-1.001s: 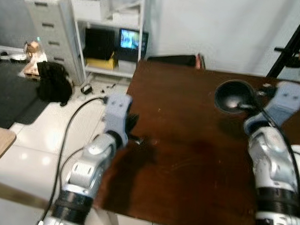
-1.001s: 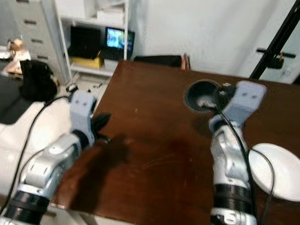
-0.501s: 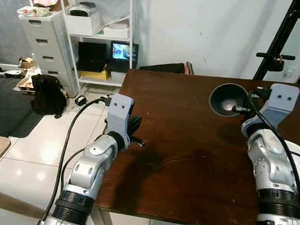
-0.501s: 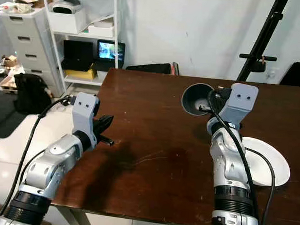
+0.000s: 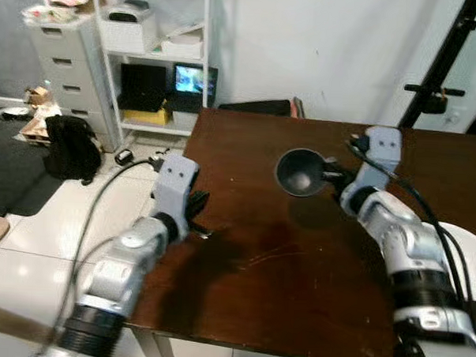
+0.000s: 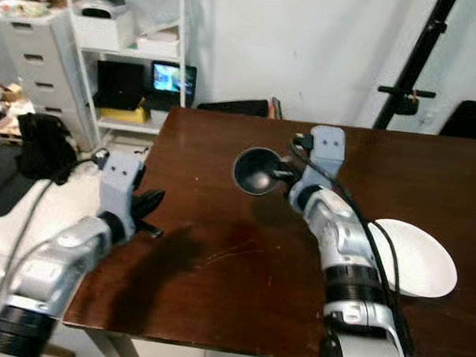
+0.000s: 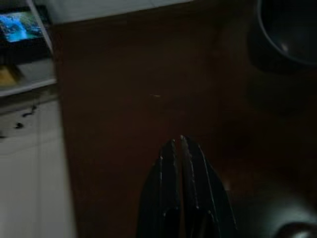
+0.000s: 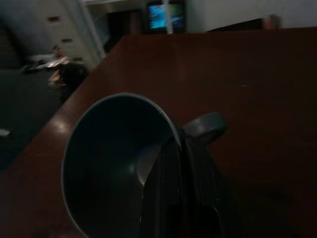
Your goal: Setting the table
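Right gripper (image 8: pixel 179 148) clamped on the rim of a dark grey cup (image 6: pixel 256 171), held tilted above the middle of the brown table (image 6: pixel 219 257), white plate (image 6: pixel 412 257) near the table's right edge, left gripper (image 7: pixel 178 145) pinched together, empty, over the left edge.

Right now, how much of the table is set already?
Barely started. A white plate already lies on the brown table at the robot's right. The right gripper holds a dark cup by its rim above the table, not yet set down. The left gripper is shut and empty. No cutlery is out.
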